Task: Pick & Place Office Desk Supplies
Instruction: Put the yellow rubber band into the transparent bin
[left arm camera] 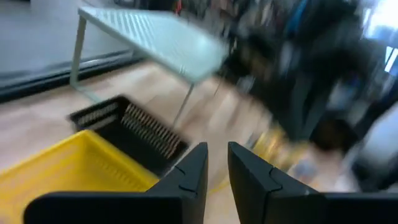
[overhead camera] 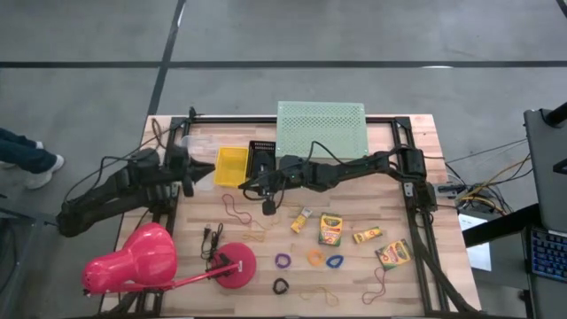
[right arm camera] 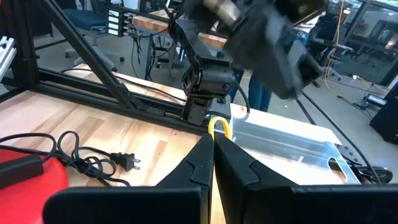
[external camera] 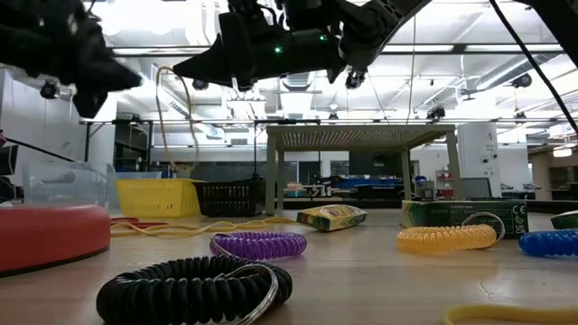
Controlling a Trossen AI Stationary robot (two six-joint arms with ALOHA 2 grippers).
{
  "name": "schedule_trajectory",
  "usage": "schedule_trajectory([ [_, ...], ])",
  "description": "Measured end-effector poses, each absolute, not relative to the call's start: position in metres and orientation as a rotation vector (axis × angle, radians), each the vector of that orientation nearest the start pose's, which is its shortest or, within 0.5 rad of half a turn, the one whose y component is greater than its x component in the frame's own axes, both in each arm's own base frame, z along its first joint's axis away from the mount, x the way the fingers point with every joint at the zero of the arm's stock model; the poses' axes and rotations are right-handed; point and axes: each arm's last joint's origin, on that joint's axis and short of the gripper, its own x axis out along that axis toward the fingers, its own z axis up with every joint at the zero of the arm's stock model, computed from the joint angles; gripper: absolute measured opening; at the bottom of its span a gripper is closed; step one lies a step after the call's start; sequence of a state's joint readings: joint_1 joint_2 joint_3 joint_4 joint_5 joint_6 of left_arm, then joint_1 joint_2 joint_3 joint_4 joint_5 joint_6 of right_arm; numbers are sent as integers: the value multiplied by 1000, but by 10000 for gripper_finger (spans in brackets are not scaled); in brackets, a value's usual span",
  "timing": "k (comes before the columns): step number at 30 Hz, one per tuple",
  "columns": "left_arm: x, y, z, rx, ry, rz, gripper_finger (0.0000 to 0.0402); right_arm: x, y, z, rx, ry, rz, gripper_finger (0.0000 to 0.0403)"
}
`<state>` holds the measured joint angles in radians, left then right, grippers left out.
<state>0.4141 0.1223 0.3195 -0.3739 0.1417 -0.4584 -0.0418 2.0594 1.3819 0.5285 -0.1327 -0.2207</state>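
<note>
A yellow basket (overhead camera: pixel 230 166) and a black basket (overhead camera: pixel 261 156) are sitting side by side on the desk (overhead camera: pixel 425 142), just in front of the mint-green shelf (overhead camera: pixel 321 126); the yellow one is empty, but what lies inside the black one cannot be told. A clear plastic bin (right arm camera: pixel 292 146) is resting near the desk's left edge, and it looks bare inside.

Four crayon boxes are lying loose on the right half of the desk: a small one (overhead camera: pixel 301 219) running diagonally, a larger one (overhead camera: pixel 331 229) with its long axis pointing away from the front edge, a third (overhead camera: pixel 368 235) lying almost crosswise, and a fourth (overhead camera: pixel 392 253) tilted. Four ring loops are lying flat nearer the front: purple (overhead camera: pixel 283 260), orange (overhead camera: pixel 314 257), blue (overhead camera: pixel 335 261) and black (overhead camera: pixel 281 285). Thin tan rubber bands (overhead camera: pixel 254 237) are scattered among them.

The left tool (overhead camera: pixel 205 168) is hovering beside the yellow basket, its fingers (left arm camera: pixel 189 171) slightly parted and gripping nothing visible. The right tool (overhead camera: pixel 268 206) is hanging over the desk's middle, clenched tight, with a yellow loop (right arm camera: pixel 219 127) showing just past its tips; whether it is gripping that loop cannot be told.

A pink lamp (overhead camera: pixel 142 261) is lying at the front left.
</note>
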Motion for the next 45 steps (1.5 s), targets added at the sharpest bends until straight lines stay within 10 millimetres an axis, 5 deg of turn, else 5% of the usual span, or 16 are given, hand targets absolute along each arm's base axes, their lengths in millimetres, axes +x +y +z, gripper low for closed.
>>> schedule_trajectory([
  [7,81,31,234,-419,-62,278,67,468,-16,216,-207,137,107,8],
  [21,88,35,204,-437,16,330,67,467,-16,215,-207,139,106,8],
  [27,89,29,201,-434,87,129,67,467,-16,215,-220,138,107,8],
  [34,89,25,197,-275,144,-33,67,467,-16,215,-233,138,107,8],
  [41,90,24,197,140,138,-102,67,467,-16,215,-233,138,107,8],
  [45,90,24,196,181,141,-98,67,467,-16,215,-233,139,107,8],
])
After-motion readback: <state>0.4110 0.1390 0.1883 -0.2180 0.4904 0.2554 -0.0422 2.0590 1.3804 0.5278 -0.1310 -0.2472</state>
